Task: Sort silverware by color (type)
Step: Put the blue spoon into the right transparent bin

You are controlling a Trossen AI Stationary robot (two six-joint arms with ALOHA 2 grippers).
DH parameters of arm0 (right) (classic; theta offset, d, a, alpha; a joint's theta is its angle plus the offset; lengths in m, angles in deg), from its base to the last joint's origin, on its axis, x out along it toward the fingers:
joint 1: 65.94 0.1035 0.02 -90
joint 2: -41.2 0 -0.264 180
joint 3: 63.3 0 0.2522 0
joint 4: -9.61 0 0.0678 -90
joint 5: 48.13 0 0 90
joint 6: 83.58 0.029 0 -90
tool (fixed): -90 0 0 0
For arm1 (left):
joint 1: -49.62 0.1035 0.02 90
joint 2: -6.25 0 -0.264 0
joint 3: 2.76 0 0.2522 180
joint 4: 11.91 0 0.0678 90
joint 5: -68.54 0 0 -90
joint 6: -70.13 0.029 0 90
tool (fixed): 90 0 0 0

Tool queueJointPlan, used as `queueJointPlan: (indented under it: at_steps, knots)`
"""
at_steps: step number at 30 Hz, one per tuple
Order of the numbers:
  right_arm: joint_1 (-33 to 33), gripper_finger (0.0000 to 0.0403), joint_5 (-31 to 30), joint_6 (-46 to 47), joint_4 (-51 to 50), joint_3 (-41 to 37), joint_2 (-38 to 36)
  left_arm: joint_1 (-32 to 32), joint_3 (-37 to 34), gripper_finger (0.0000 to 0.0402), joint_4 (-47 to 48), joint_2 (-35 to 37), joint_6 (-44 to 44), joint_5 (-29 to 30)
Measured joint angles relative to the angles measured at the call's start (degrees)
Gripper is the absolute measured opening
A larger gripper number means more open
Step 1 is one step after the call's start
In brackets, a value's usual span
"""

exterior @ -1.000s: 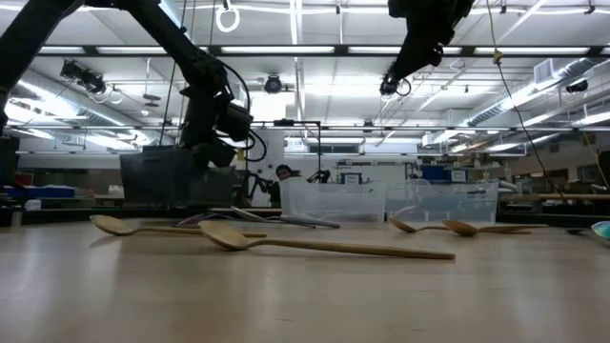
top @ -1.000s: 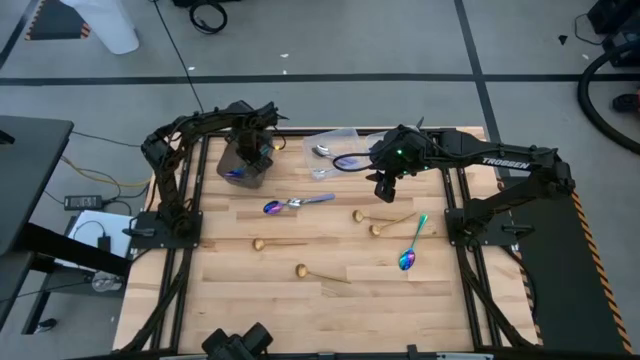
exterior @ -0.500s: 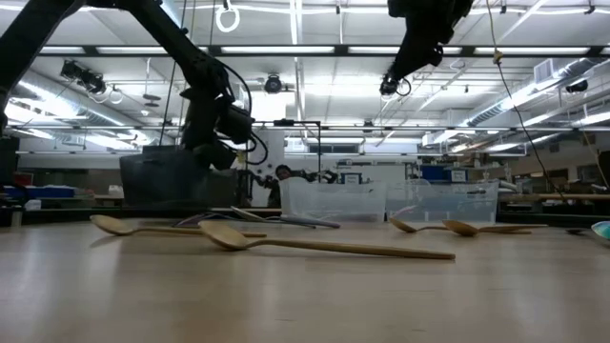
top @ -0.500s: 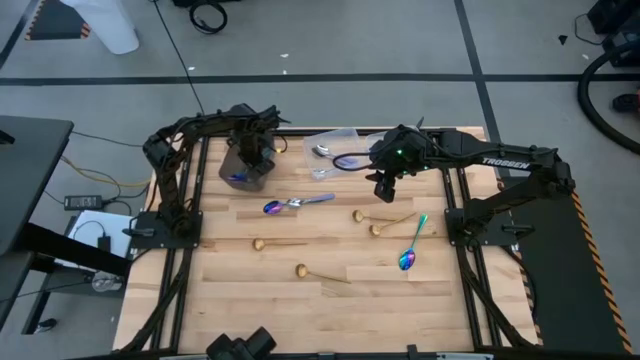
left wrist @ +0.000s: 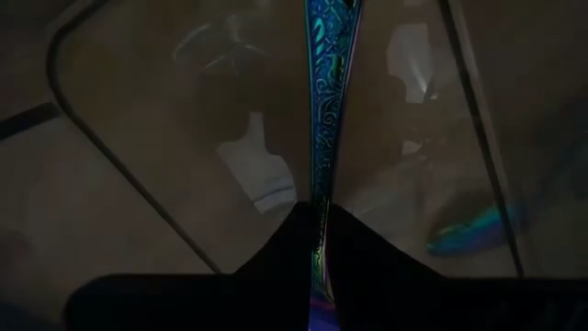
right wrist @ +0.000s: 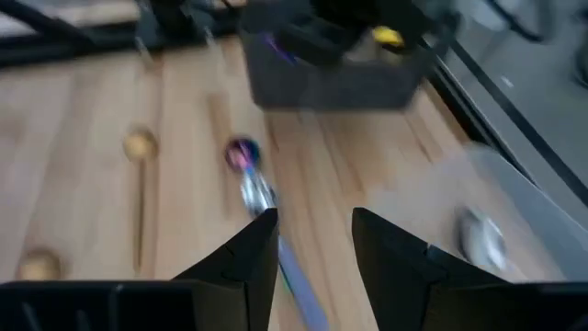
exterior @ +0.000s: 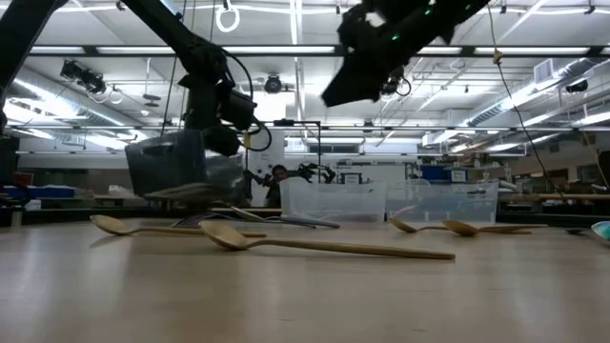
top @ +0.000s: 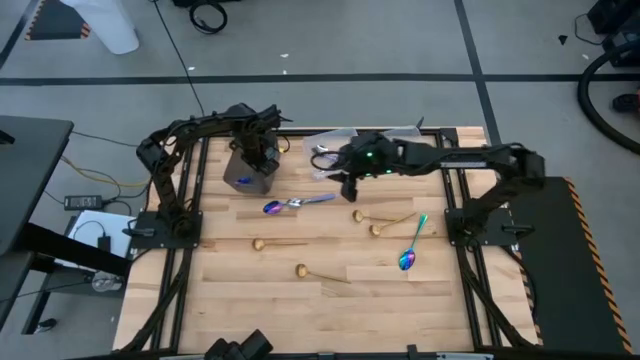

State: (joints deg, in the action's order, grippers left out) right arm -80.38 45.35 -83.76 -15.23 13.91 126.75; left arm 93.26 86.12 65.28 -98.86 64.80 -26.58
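You can see four gold spoons point(top: 311, 273) lying flat on the wood. Two rainbow spoons point(top: 411, 246) lie flat there too. One more rainbow spoon point(left wrist: 322, 138) is pinched by its handle over the dark bin.

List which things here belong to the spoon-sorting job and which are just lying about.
Job: rainbow spoon held by left gripper; gold spoons; loose rainbow spoons on table; silver spoon in clear container.
Lying about: floor cables; white object.
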Motion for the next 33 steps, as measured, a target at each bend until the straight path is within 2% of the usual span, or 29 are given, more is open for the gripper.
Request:
queueJointPlan:
  at_steps: [8,11,23,33]
  knots:
    - [0.00,0.0150,2.14,-0.74,24.31,0.82,11.13,0.75,0.01,0.0023,0.00,4.20,-5.83,0.37]
    - [0.10,0.0150,2.17,-2.90,30.27,3.16,15.17,0.37,0.01,0.0023,-0.02,4.39,-8.07,0.25]
    - [2.02,0.0150,6.89,-5.47,30.77,19.79,28.08,-0.81,0.02,0.0023,-0.16,4.39,-18.70,-0.03]
    - [2.78,0.0150,8.57,-9.25,33.57,21.65,29.45,-1.53,0.02,0.0023,-0.23,4.39,-24.47,-3.96]
